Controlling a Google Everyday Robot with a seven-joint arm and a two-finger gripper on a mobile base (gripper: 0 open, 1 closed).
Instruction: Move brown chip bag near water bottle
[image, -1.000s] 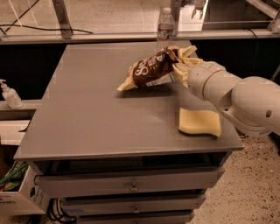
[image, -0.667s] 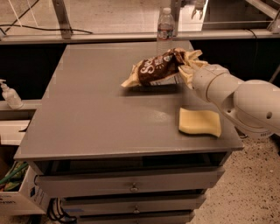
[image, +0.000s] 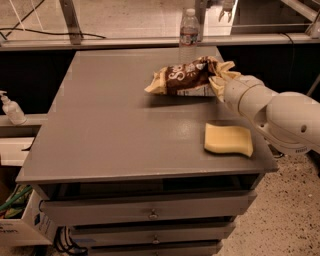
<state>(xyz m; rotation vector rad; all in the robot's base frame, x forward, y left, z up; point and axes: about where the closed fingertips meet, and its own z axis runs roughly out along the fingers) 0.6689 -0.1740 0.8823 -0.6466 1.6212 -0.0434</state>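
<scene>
Shifted brown chip bag closer to water bottle with pincer clamped on its end; mid-carry, next set down beside it.

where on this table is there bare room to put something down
The whole left half of the table is bare, far edge to front. A narrower strip lies free between the brown chip bag and the sponge. Crowded at the far right: water bottle, bag, and the gripper clamped on the bag's right end.
</scene>
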